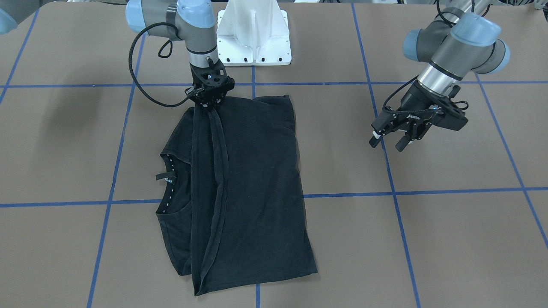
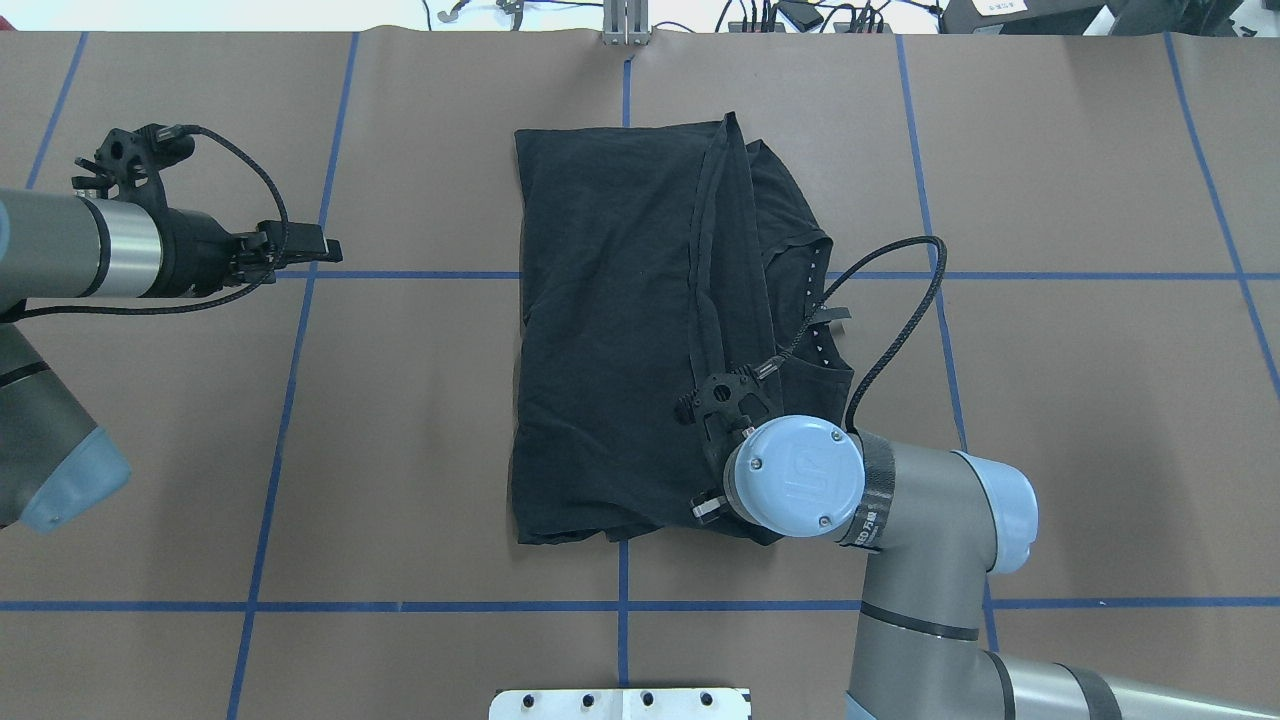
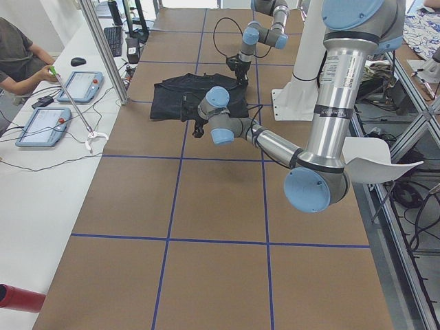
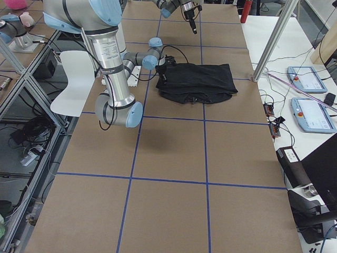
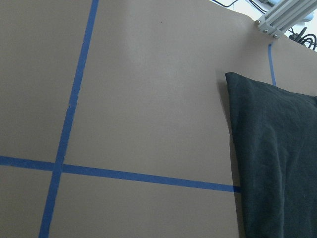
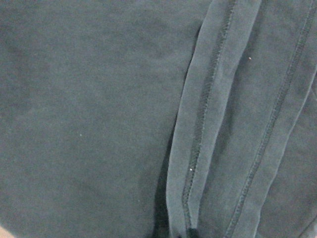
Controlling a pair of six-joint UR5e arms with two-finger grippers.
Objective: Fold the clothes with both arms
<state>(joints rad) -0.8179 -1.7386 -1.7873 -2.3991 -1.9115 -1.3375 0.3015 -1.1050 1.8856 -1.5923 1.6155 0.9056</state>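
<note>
The black t-shirt (image 1: 252,179) lies folded at the table's middle, and its logo print is hidden. The collar with dotted neck tape (image 1: 170,182) shows at one side and also in the overhead view (image 2: 822,300). My right gripper (image 1: 209,102) is closing on a hemmed edge of the shirt, at the end near the robot base. A narrow band of fabric at its fingers still lies on the rest. The right wrist view shows only black cloth and its stitched hem (image 6: 208,124). My left gripper (image 1: 388,143) is open and empty above bare table, well away from the shirt.
The white mounting base (image 1: 252,34) stands at the table's robot side. Blue tape lines (image 1: 342,195) grid the brown table. In the left wrist view the shirt's edge (image 5: 277,158) is at the right. An operators' desk with tablets (image 3: 79,86) and a metal post (image 3: 103,48) flank the far side.
</note>
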